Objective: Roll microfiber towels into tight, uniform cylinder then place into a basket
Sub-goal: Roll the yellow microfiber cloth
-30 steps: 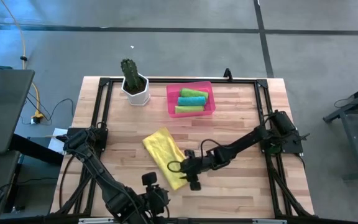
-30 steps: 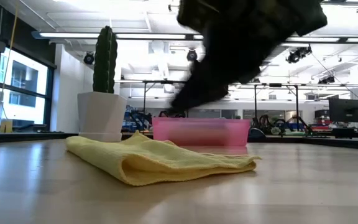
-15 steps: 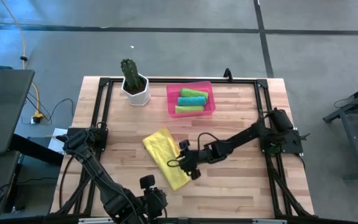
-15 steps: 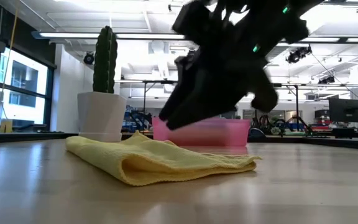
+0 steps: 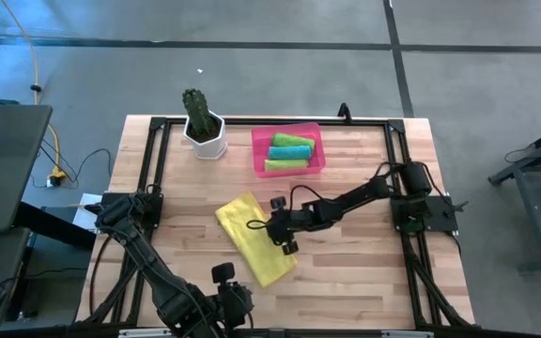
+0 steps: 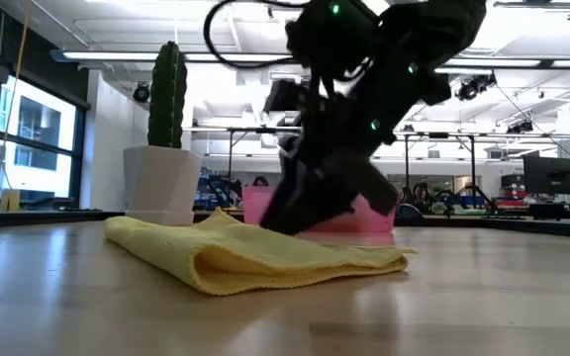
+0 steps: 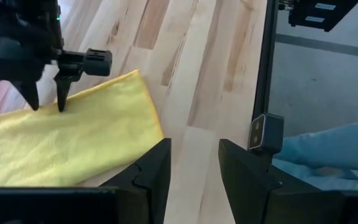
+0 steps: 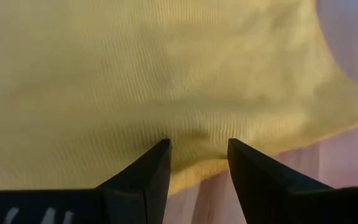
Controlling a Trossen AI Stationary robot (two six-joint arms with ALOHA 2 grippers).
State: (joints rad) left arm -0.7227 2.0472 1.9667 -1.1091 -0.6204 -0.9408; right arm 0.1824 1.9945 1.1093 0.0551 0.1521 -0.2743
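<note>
From above, the right gripper [image 5: 262,225] is hanging open and empty at the folded yellow towel [image 5: 248,239] lying mid-table, while its wrist camera is showing parted fingertips [image 8: 160,152] touching the towel's rumpled edge.

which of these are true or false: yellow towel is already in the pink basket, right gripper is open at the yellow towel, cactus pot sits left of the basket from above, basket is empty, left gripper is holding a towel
1. The yellow towel is in the pink basket. False: it lies folded on the table.
2. The right gripper is open with its tips at the yellow towel. True.
3. The cactus pot sits left of the basket in the high view. True.
4. The basket is empty. False: rolled towels, green and teal, lie in it.
5. The left gripper holds a towel. False: it is open, empty, near the table's front edge.
</note>
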